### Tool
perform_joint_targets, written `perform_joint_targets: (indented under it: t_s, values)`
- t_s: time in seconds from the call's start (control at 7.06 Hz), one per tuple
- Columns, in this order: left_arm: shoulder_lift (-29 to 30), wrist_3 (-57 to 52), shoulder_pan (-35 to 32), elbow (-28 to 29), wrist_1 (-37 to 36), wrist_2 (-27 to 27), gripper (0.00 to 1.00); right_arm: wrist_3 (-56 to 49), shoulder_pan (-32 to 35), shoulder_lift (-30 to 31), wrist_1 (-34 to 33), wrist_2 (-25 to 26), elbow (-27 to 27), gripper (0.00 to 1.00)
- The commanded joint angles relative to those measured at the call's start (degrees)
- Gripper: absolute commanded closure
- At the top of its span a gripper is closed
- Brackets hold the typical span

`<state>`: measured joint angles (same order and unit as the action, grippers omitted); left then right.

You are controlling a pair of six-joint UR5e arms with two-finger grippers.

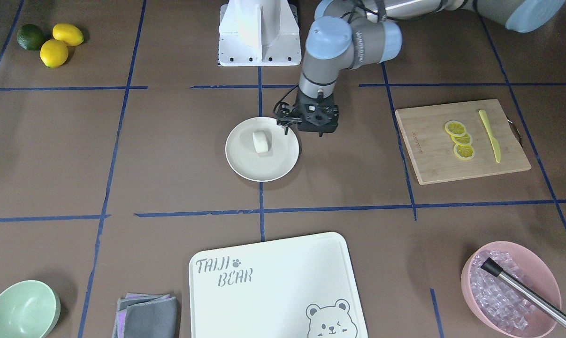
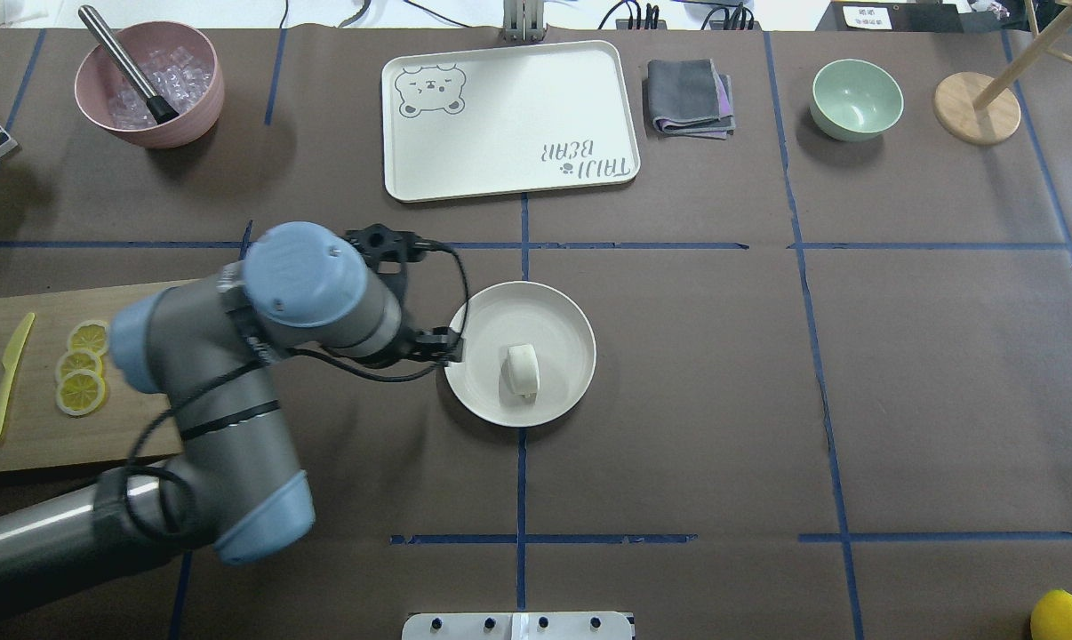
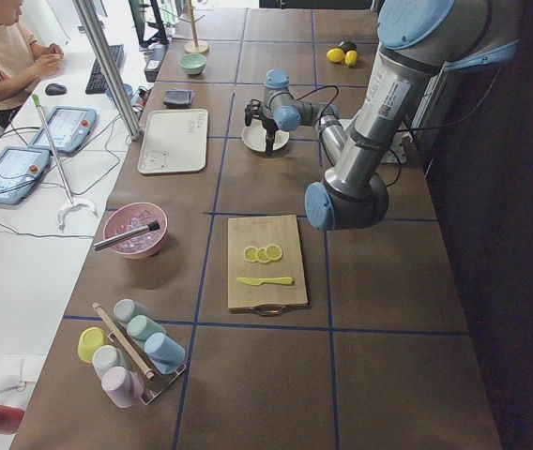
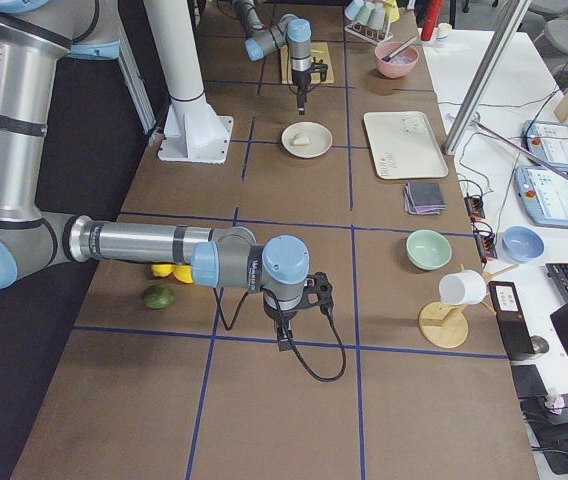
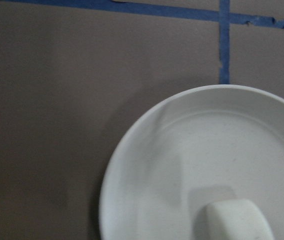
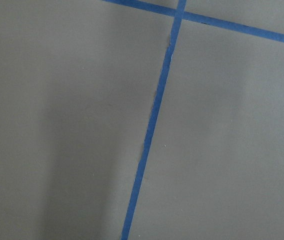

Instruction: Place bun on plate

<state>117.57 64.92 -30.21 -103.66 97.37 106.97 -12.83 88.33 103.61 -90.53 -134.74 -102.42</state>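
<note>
The bun (image 1: 261, 141) (image 2: 523, 369) is a small white lump lying on the round cream plate (image 1: 245, 164) (image 2: 558, 311) at the table's middle. The left wrist view looks down on the plate's rim (image 5: 147, 165), with the bun (image 5: 239, 220) at its lower edge. My left gripper (image 1: 318, 129) hangs above the table just beside the plate, clear of the bun; its fingers are wide open. My right gripper (image 4: 282, 338) hovers over bare table far from the plate, open.
A wooden board (image 1: 428, 155) with lemon slices (image 1: 459, 139) and a yellow knife lies on my left. A bear-printed tray (image 1: 273, 281), grey cloths (image 1: 147, 314), a mint bowl (image 1: 20, 310) and a pink ice bowl (image 1: 510, 286) line the far edge. Lemons (image 1: 60, 44) sit to my right.
</note>
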Motion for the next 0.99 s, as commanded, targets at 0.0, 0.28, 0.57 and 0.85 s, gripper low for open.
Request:
perform_joint_targets:
  t_s: [0.0, 0.28, 0.57, 0.85]
  values:
    - [-17.3, -12.5, -7.6, -10.6, 0.4, 6.3, 0.0, -0.1, 0.0, -0.1, 0.0, 0.0, 0.2, 0.0]
    - [-29.4, -31.3, -21.4, -11.9, 0.5, 15.4, 0.0, -0.1, 0.0, -0.1, 0.0, 0.0, 0.3, 0.0]
    - [-36.4, -42.2, -38.4, -6.7, 0.4, 23.3, 0.0, -0.1, 0.0, -0.1, 0.0, 0.0, 0.3, 0.0]
    - [-37.0, -63.7, -52.2, 1.8, 0.3, 23.4, 0.0, -0.1, 0.0, -0.1, 0.0, 0.0, 0.3, 0.0]
